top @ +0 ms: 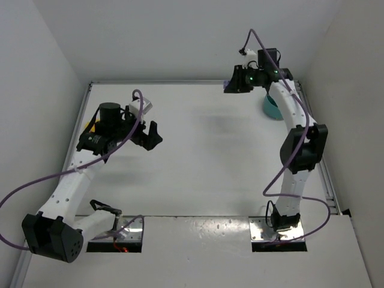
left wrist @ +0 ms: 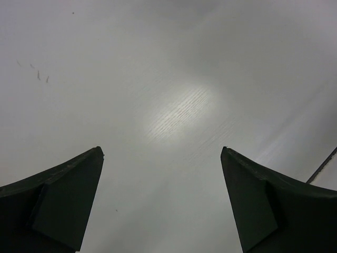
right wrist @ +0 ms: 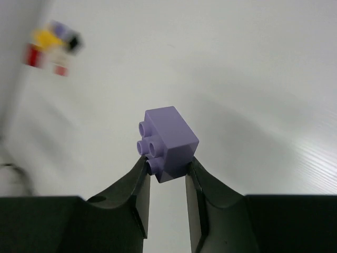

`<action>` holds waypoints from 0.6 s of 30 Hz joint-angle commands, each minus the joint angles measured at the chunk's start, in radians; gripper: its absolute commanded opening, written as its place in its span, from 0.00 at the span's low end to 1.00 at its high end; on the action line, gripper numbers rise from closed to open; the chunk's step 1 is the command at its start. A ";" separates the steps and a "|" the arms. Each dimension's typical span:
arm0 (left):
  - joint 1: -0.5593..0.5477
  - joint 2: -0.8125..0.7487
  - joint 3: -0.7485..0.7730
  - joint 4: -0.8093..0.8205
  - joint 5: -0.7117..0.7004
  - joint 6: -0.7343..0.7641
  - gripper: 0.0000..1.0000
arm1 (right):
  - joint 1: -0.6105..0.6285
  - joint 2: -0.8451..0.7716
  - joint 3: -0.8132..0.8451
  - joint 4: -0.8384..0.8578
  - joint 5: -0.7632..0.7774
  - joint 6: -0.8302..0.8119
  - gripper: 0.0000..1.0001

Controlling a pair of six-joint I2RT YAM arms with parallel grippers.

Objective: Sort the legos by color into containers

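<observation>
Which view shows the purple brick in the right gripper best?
Right wrist: the purple brick is sharp, central, studs visible, pinched by the right gripper. Top external barely shows it; left wrist shows none of it.

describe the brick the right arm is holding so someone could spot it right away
Find the teal tub at the table's far right. Beside it the right gripper pinches a lavender brick, studs sideways: the only one held; the other legos sit in a blurred pile.
</observation>
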 commanded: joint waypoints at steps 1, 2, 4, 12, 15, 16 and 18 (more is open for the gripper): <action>0.012 0.002 0.044 -0.017 -0.027 0.014 1.00 | 0.025 -0.121 -0.030 -0.267 0.454 -0.445 0.00; 0.012 0.002 0.053 -0.017 -0.038 0.014 1.00 | 0.016 -0.121 -0.030 -0.267 0.556 -0.478 0.00; 0.012 0.026 0.067 -0.017 -0.047 0.014 1.00 | 0.006 -0.103 -0.002 -0.299 0.626 -0.532 0.00; 0.021 0.051 0.089 -0.017 -0.092 0.004 1.00 | -0.106 0.089 0.234 -0.417 0.769 -0.673 0.00; 0.021 0.060 0.089 -0.017 -0.112 0.004 1.00 | -0.142 0.175 0.318 -0.451 0.806 -0.694 0.00; 0.032 0.060 0.089 -0.017 -0.112 0.004 1.00 | -0.143 0.204 0.343 -0.451 0.815 -0.694 0.00; 0.032 0.060 0.089 -0.017 -0.112 -0.005 1.00 | -0.153 0.218 0.343 -0.442 0.830 -0.704 0.00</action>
